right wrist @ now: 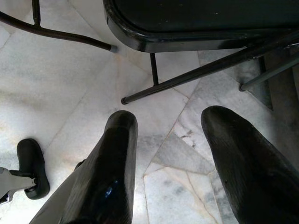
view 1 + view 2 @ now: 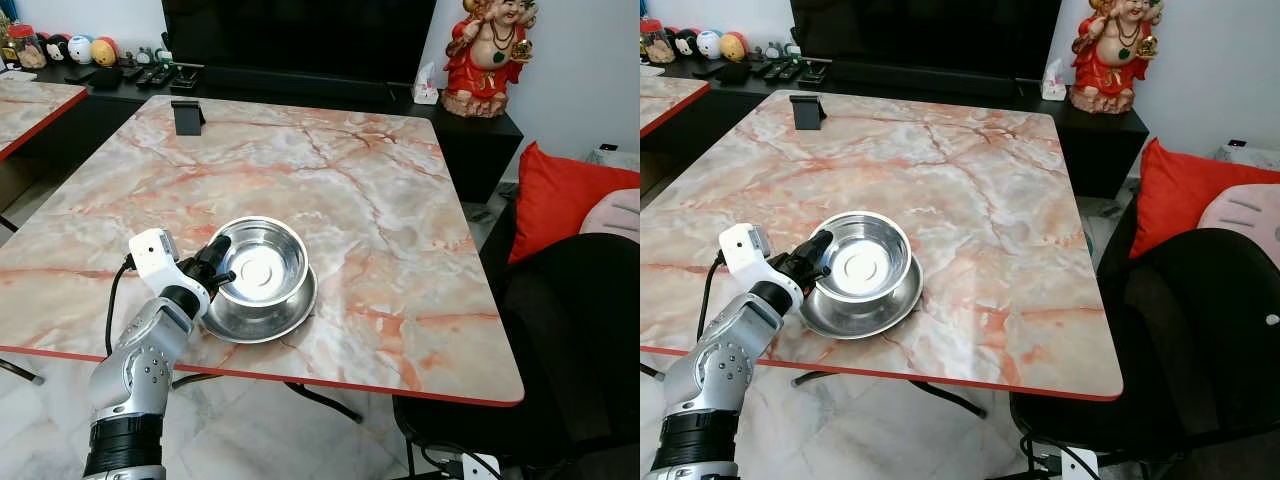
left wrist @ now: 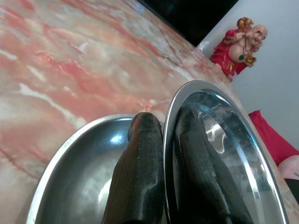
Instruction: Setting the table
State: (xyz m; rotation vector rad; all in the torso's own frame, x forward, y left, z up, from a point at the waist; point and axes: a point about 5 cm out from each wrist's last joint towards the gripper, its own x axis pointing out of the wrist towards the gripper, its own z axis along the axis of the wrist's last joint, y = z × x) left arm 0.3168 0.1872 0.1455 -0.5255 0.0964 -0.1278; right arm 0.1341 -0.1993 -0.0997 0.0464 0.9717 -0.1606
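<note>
The left gripper [image 2: 222,272] pinches the near rim of the round stainless steel bowl [image 2: 262,262], one finger inside, one outside; the bowl is held above a shallow steel plate [image 2: 262,312] near the front edge of the pink marble worktop [image 2: 330,170]. The right gripper [image 1: 168,154] hangs spread above the white tiled floor [image 1: 56,88]. A small black stand [image 2: 187,116] sits at the worktop's far side
</note>
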